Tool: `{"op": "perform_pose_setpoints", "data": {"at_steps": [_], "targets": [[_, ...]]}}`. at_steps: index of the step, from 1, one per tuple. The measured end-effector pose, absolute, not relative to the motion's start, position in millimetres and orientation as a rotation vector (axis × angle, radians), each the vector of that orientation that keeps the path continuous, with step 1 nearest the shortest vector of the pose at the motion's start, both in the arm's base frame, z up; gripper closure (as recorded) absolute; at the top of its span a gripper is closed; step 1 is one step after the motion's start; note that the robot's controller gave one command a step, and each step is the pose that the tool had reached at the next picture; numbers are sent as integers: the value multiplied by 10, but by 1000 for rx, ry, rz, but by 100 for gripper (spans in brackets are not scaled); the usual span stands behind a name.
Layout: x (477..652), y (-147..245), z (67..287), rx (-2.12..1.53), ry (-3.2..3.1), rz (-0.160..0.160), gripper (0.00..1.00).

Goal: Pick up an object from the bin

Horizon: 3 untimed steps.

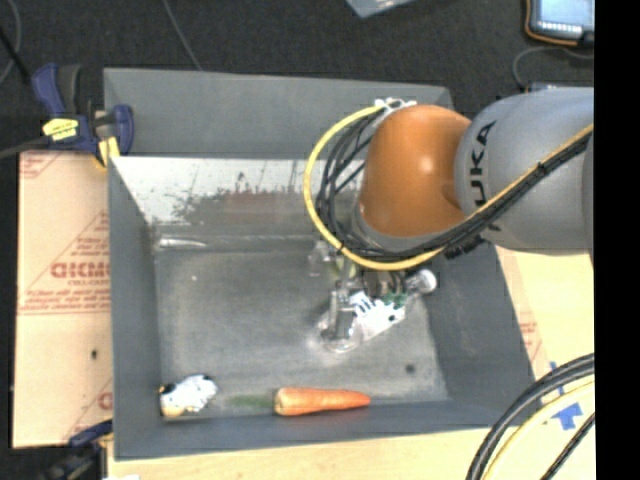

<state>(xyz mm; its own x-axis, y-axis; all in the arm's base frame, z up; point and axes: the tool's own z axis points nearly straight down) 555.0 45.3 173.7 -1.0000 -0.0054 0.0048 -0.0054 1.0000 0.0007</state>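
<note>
Over the grey bin (130, 298), the arm (520, 178) sets its gripper (340, 332) low, just beyond the orange carrot (322, 400). Whether the claw is open or holding anything cannot be told. A white-and-black object (380, 316) sits against it, and a white toy (188, 395) lies left of the carrot.

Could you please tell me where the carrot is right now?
The carrot lies along the front wall of the bin, at the bottom of the camera view, right of a small white toy and below the gripper.
</note>
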Motion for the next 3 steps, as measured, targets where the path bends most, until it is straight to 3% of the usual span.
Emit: {"op": "perform_pose_setpoints", "data": {"at_steps": [2,3], "targets": [[5584,349,1723,181,-3140,-2,0],[5524,8,1603,569,-3092,1,0]]}}
